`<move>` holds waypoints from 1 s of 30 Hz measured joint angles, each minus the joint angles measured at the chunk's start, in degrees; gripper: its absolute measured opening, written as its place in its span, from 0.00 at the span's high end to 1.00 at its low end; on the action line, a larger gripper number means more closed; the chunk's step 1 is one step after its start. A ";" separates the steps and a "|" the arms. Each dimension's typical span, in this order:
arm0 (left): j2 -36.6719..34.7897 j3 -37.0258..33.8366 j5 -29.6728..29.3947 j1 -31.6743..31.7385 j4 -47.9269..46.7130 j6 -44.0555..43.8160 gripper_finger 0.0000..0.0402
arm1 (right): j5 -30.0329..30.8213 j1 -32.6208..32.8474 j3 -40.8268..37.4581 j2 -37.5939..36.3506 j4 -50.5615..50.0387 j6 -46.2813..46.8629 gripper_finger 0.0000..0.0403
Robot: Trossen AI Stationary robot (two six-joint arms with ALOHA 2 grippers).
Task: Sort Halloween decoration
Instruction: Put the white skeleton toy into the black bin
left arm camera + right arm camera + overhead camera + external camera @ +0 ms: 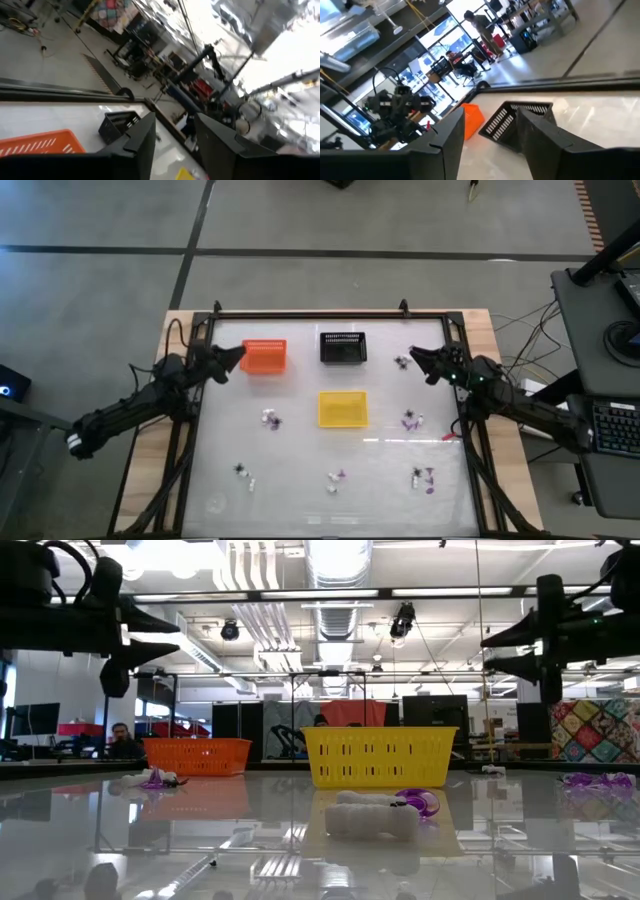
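Left gripper (240, 352) raised beside the orange basket (264, 356), on the side away from the yellow basket (342, 408), jaws parted, nothing between them

Right gripper (415, 357) raised on the far side of the black basket (342, 347) from the orange one, jaws likewise apart and empty, close to one small cluster (402, 362) of decoration

Halloween decoration (271, 419) scattered in little black, purple and white clusters over the glossy surface (300, 460), all around the yellow basket: one between it and the left arm, one (411, 420) toward the right arm, more (336, 478) nearer the front edge. None visible inside any basket

White piece and purple ring (420, 800) lying just before the yellow basket in the low view
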 joint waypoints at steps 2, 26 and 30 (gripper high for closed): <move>0.52 0.00 1.90 0.00 0.00 1.78 0.66 | 0.04 0.00 0.35 1.03 -0.49 1.46 0.57; 10.17 29.32 -1.29 0.11 -43.05 30.79 0.68 | 13.12 0.00 33.98 31.42 -38.15 -23.47 0.59; 10.84 29.16 -1.29 0.11 -43.45 30.93 0.69 | 8.43 0.00 35.01 37.00 -38.21 -26.62 0.59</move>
